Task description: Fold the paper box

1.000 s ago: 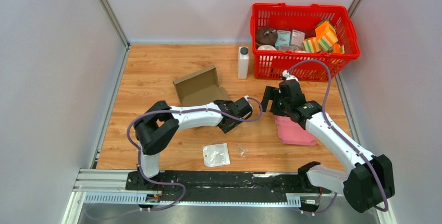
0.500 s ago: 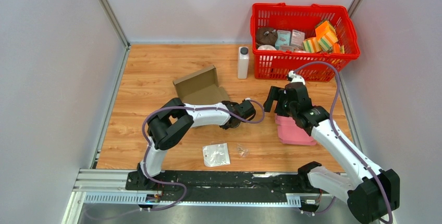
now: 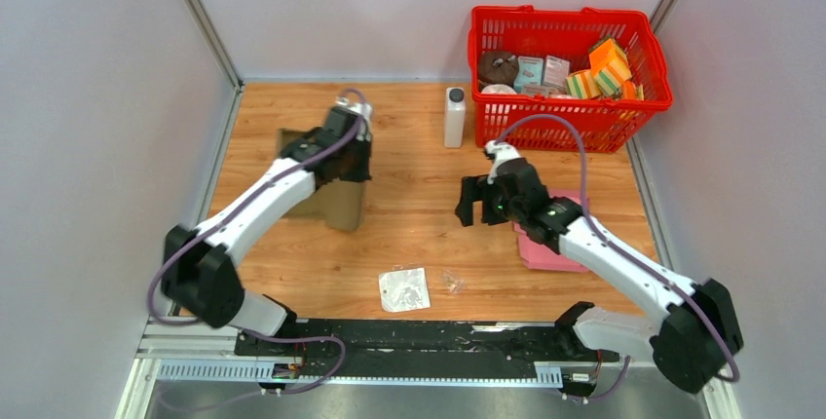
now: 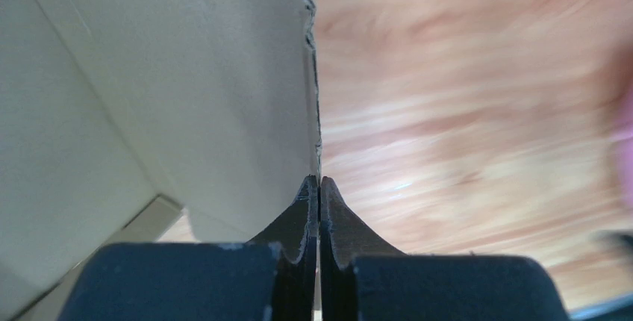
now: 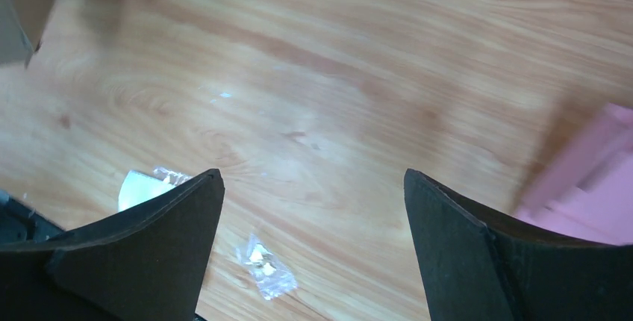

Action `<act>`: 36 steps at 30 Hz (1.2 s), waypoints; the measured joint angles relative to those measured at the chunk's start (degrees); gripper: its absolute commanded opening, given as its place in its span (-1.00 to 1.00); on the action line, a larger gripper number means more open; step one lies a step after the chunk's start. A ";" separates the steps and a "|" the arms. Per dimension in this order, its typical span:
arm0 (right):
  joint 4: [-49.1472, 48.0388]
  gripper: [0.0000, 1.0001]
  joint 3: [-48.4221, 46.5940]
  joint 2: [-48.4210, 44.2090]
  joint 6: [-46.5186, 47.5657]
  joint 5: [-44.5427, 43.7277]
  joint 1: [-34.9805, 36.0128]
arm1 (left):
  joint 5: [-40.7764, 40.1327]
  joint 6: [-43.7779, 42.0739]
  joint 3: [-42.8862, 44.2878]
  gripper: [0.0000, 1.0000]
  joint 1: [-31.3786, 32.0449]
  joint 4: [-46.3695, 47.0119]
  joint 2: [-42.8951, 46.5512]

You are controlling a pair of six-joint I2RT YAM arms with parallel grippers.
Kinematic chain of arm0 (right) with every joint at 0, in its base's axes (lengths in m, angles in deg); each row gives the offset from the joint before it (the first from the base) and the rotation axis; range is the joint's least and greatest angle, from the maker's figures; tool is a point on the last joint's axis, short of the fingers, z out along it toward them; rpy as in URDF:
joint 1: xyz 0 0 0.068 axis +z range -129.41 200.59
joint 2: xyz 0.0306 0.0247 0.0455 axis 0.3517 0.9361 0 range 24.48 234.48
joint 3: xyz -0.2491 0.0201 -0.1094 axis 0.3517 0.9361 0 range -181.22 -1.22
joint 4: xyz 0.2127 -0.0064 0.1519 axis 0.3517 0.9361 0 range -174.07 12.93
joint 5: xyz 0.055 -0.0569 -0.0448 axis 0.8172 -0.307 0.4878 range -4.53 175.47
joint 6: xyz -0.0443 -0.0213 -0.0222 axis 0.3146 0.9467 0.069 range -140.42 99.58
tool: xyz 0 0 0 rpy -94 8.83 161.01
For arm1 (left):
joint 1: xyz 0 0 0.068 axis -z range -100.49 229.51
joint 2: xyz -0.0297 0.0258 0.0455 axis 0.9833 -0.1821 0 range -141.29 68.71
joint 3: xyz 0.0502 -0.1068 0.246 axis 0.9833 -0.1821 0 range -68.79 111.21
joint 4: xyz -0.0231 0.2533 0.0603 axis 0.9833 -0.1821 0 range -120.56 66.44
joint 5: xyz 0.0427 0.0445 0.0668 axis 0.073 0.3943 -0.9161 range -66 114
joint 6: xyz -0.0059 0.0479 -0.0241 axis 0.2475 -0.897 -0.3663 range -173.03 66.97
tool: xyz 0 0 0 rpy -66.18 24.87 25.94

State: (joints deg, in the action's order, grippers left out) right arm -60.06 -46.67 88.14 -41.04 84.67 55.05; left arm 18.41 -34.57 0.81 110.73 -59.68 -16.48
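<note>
Brown cardboard paper box [image 3: 343, 209], partly set up, with one wall edge pinched between the closed fingers of the left gripper [image 4: 319, 181]; its panels spread to that gripper's left, over the wooden table [image 3: 419, 146]. Right gripper [image 5: 313, 177]: jaws spread wide, holding nothing, above bare wood well apart from the box. A pink box [image 3: 550, 248] lies just beside it on its right, and a clear bag [image 3: 404, 288] and small clear packet [image 5: 263, 261] lie near its fingers.
</note>
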 measured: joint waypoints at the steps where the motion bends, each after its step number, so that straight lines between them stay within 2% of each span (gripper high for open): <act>1: -1.81 0.89 -0.39 2.38 0.44 0.13 2.14 | 2.54 3.85 0.00 -1.00 -2.64 0.90 3.45; 4: -6.91 0.89 -1.92 9.07 2.16 0.42 8.44 | 8.74 15.34 0.33 -1.00 -6.19 3.45 9.44; 9: -13.20 0.83 -7.67 18.25 5.14 1.42 13.55 | 15.63 33.83 -0.87 -1.00 -11.19 9.79 10.73; 13: -13.00 0.76 -11.28 20.57 7.23 0.87 13.31 | 14.78 46.99 -6.29 -1.00 -15.50 14.08 11.43; 17: -12.76 0.77 -6.73 17.64 9.46 0.61 15.87 | 11.85 58.10 -12.87 -1.00 -17.86 15.26 13.31; 20: -11.82 0.79 -2.08 15.69 9.73 0.42 21.94 | 9.42 62.62 -11.93 -1.00 -17.99 12.41 13.29; 22: -11.54 0.75 -0.61 16.28 9.38 -0.33 26.29 | 8.00 65.09 -6.78 -1.00 -18.05 6.51 11.69; 25: -10.88 0.67 -0.76 19.26 7.21 -1.81 30.40 | 6.86 67.28 -1.27 -1.00 -18.21 3.78 9.77; 29: -9.55 0.48 -1.53 24.39 1.88 -4.26 30.60 | 5.35 71.12 -3.98 -1.00 -18.25 5.44 10.51; 36: -8.07 0.40 -1.53 26.18 -7.91 -5.88 31.17 | 3.06 75.03 -5.70 -1.00 -18.25 2.05 10.47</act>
State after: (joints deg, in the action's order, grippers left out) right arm -68.12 -48.20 114.32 -48.96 78.79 86.22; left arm 21.47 40.46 -4.89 92.48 -57.62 -6.01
